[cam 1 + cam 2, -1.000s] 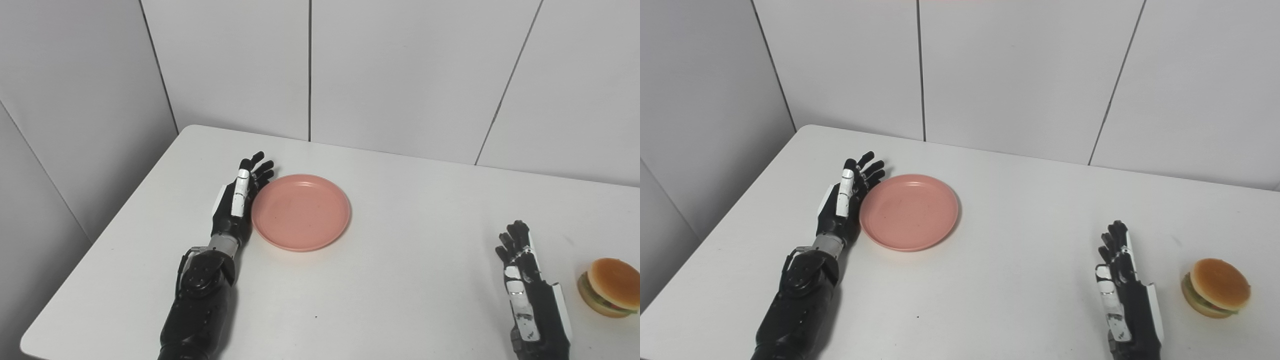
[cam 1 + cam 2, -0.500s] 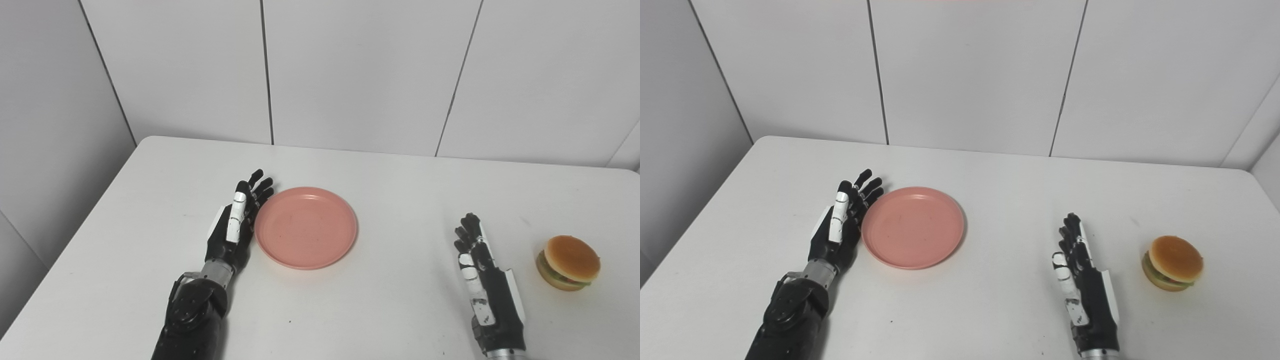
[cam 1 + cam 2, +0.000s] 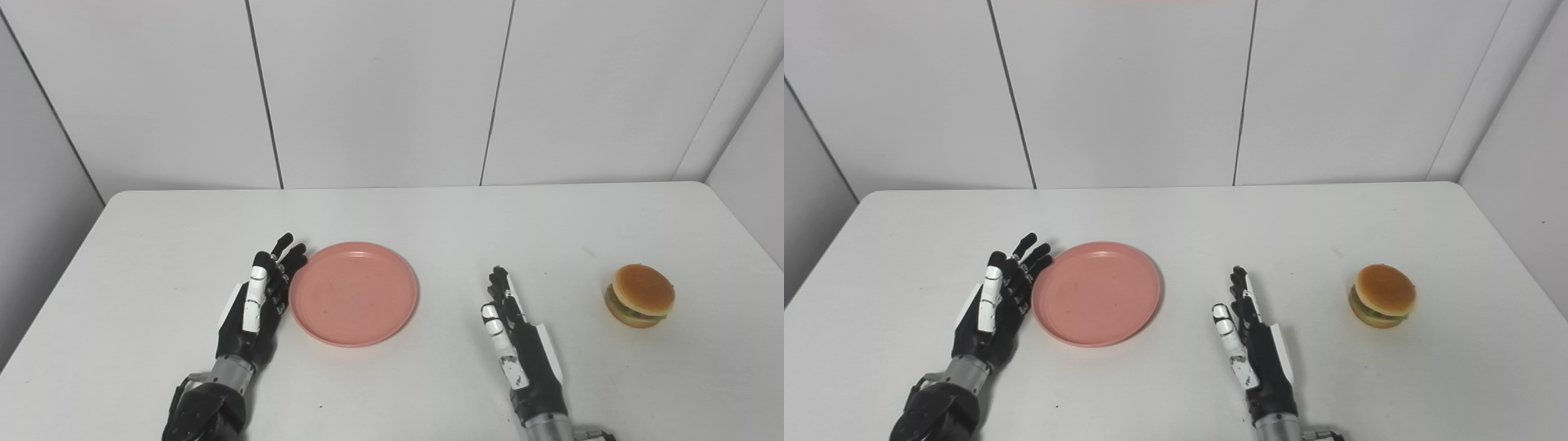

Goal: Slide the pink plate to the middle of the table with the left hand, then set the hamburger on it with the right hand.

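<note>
The pink plate (image 3: 354, 293) lies flat on the white table (image 3: 429, 220), left of centre and empty. The left hand (image 3: 257, 306) stands on edge just beside the plate's left rim, fingers extended and slightly spread, holding nothing; contact with the rim cannot be confirmed. The right hand (image 3: 517, 343) stands on edge between plate and hamburger (image 3: 639, 296), fingers extended, holding nothing, apart from both. The hamburger sits upright near the table's right edge, well apart from the plate.

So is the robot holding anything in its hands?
No. The left hand rests open beside the round pink plate; the right hand is open too.
</note>
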You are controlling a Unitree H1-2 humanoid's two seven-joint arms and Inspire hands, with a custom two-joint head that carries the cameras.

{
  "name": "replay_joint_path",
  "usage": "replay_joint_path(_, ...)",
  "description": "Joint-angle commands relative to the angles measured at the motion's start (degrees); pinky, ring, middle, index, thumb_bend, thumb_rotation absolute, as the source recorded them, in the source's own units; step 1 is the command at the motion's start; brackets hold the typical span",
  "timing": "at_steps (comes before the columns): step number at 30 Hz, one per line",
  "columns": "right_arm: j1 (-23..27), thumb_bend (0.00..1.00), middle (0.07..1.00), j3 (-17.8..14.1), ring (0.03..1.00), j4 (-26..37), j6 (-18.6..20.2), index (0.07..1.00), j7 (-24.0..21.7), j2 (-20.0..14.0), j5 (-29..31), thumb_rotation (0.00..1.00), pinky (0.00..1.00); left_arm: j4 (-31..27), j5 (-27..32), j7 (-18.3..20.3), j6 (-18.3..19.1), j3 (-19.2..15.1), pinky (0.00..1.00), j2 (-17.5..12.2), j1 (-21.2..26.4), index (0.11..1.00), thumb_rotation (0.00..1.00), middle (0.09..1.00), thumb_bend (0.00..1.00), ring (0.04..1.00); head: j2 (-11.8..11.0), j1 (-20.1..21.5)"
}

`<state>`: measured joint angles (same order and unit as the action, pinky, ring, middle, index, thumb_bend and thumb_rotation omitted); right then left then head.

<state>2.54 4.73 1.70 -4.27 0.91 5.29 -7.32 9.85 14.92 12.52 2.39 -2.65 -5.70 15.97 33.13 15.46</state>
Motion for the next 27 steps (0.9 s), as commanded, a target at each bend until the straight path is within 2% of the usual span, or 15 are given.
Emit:
replay_joint_path(1,-2.53,0.65,0.997,0.72,1.0,-3.11,1.34,0.991,1.3,1.13,-1.05,0.93,1.0,-0.02,0.49,1.43,2.32,0.79,0.99,-0.43,-1.49,0.947,1.0,0.937,0.64,0.947,0.49,0.87)
replay_joint_path(7,-1.09,0.66,0.997,0.83,0.993,-2.9,4.27,0.967,3.49,1.84,-4.38,0.98,1.0,-0.98,1.0,2.97,2.72,1.17,1.0,-0.91,-2.18,0.942,1.0,0.934,0.66,0.938,1.57,1.68)
replay_joint_path(10,-1.01,0.66,1.0,0.13,1.0,-2.44,4.54,0.971,3.28,2.16,-2.85,0.97,1.0,-1.74,1.37,3.22,3.01,1.46,1.0,-0.93,-2.56,0.942,1.0,0.934,0.67,0.939,2.07,1.62)
replay_joint_path(13,-0.81,0.67,1.0,-0.58,1.0,-2.25,4.64,0.986,2.67,2.24,-0.83,0.91,1.0,-3.0,1.25,2.8,3.61,1.8,0.98,-0.65,-3.07,0.936,1.0,0.927,0.66,0.933,2.37,1.58)
replay_joint_path(15,-0.72,0.67,1.0,-0.69,1.0,-1.88,5.09,0.99,2.45,1.88,-0.58,0.91,1.0,-3.96,1.15,2.51,4.02,2.17,0.98,-0.24,-3.44,0.934,1.0,0.926,0.66,0.933,3.26,0.86)
replay_joint_path(27,-0.98,0.67,1.0,-0.56,1.0,-0.91,5.01,1.0,1.22,0.52,2.01,0.89,1.0,-6.58,0.77,1.58,5.51,3.24,1.0,1.26,-4.42,0.943,1.0,0.932,0.64,0.945,3.85,-0.51)
